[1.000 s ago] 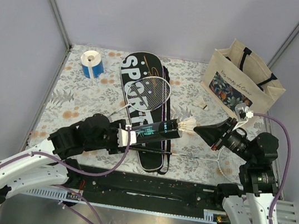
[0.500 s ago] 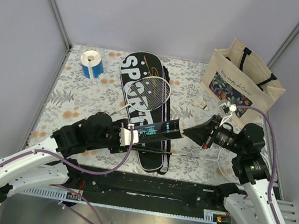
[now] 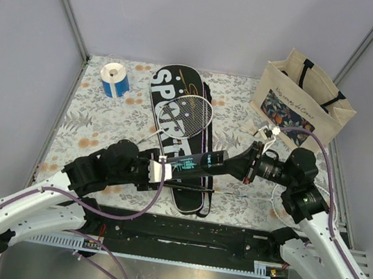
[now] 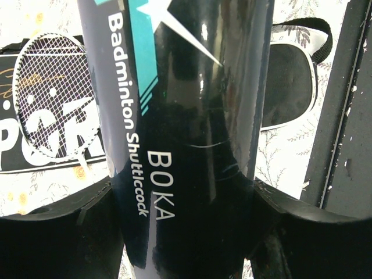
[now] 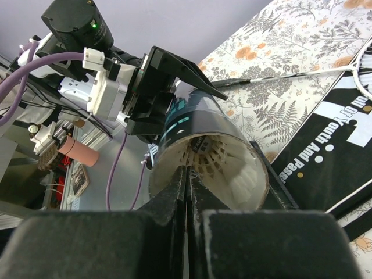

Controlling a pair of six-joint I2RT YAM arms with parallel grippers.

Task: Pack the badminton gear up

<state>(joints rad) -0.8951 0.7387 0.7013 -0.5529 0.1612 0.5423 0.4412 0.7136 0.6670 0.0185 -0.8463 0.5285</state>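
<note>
Pale lilac walls closed in a table (image 3: 90, 125) covered with a flowered cloth. At its back left stood a blue-and-white tape roll (image 3: 115, 78), and at the back right a beige tote bag (image 3: 304, 101) stood upright. A black racket case (image 3: 173, 85) lettered SPORT lay lengthwise down the middle of the table. A white-framed racket (image 3: 190, 115) rested on top of it, its head over the lettering.

Above the near end of the case, a long black tube (image 3: 197, 162) with teal print was held off the cloth. It lay roughly level, and its open mouth faced right. The left gripper (image 3: 157, 169) gripped the tube's closed end. In the left wrist view its two fingers (image 4: 52, 232) pressed against opposite sides of the tube.

The right gripper (image 3: 240, 167) met the tube at its mouth. In the right wrist view its fingers (image 5: 168, 203) were drawn almost together with only a thin line between them, and their tips sat just at the rim. White shuttlecocks (image 5: 203, 160) showed inside the tube. Whether the fingertips pinched one of them could not be told.
</note>
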